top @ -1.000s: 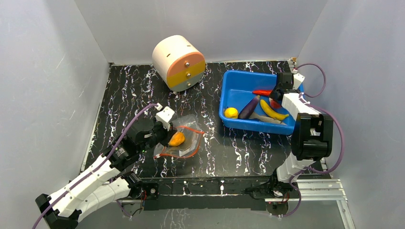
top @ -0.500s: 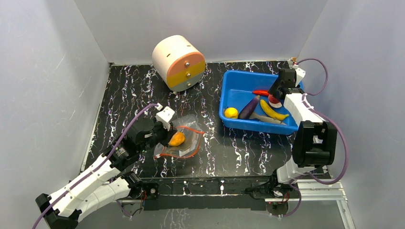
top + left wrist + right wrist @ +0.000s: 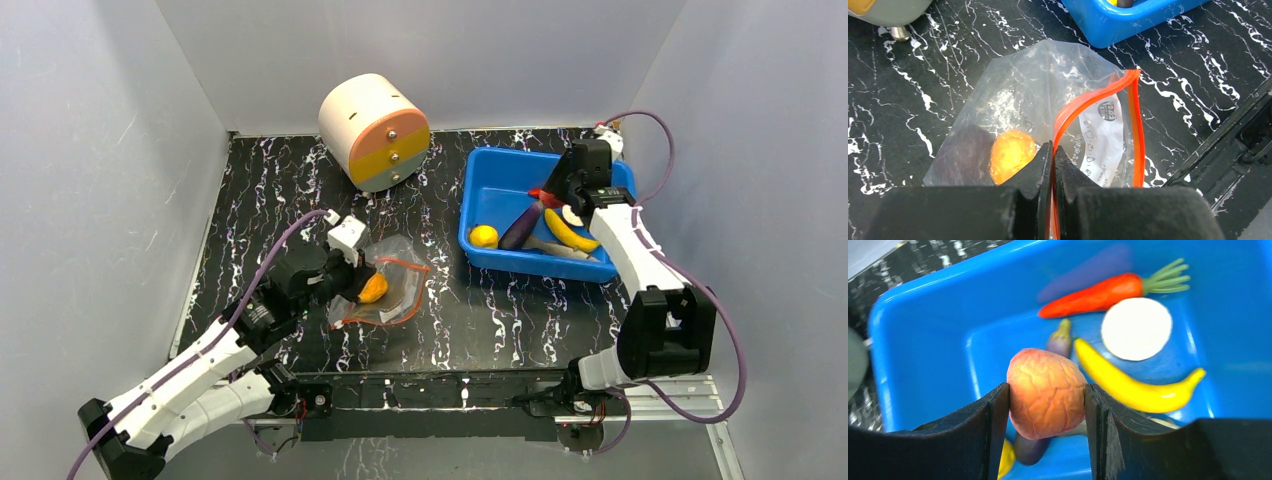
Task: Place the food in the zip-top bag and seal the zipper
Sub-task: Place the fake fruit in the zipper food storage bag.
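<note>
My left jaws are pressed together on the zipper (image 3: pixel 1088 102), pinching the red-orange strip at the near end of the mouth of the zip-top bag (image 3: pixel 1038 100). From there the strip splits into two bands that bow apart and meet again at the far corner, so the mouth gapes on that side. The bag hangs from my left jaws above the black marbled counter (image 3: pixel 260 200), just ahead of my left arm and well apart from the blue bin (image 3: pixel 500 190). Inside it, right beside my fingertips, sits an orange round piece (image 3: pixel 1010 160). A dark purplish shape (image 3: pixel 963 155) lies next to it under the plastic, and I cannot tell what it is.

My right jaws are clamped on an orange-pink wrinkled piece (image 3: pixel 1046 392), one finger on each side, held over the inside of the bin. Beyond it in the bin I see the carrot (image 3: pixel 1093 296) lying along the far side, the white round piece (image 3: pixel 1136 329) just beside it, and the banana (image 3: pixel 1133 385) curving below that. The eggplant (image 3: pixel 1060 338) runs partly behind the piece I hold. A yellow round piece (image 3: pixel 484 236) rests in the bin's near left corner.

The cream-and-orange cylinder (image 3: pixel 375 130) lies on its side at the back of the counter, left of the bin.
</note>
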Action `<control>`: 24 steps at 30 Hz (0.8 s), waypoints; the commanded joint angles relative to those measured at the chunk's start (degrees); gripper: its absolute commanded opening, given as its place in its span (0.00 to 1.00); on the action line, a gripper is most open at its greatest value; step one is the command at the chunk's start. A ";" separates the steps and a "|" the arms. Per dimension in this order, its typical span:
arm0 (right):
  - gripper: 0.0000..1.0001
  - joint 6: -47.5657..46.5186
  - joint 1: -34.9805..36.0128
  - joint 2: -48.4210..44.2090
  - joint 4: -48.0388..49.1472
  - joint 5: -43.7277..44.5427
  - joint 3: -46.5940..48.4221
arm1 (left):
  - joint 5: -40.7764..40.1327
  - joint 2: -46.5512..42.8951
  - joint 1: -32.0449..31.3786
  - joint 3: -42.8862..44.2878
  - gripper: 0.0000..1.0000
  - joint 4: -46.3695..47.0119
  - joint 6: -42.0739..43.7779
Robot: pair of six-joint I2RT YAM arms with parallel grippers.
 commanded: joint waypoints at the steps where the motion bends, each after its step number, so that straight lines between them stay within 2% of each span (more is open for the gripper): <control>1: 0.37 -0.22 7.34 -5.15 0.28 -0.64 2.32 | 2.07 2.17 0.21 2.98 0.00 3.66 -3.90; 13: 0.36 2.28 23.21 -15.29 -1.00 -2.10 2.12 | -0.44 10.04 0.25 7.60 0.00 4.61 -8.49; 20: 0.36 3.80 29.15 -21.72 3.45 -11.06 -0.69 | -0.18 12.69 0.28 9.64 0.00 4.57 -10.14; 24: 0.36 4.97 33.19 -21.51 4.12 -16.61 -1.77 | 0.15 12.59 0.30 9.84 0.00 5.06 -12.42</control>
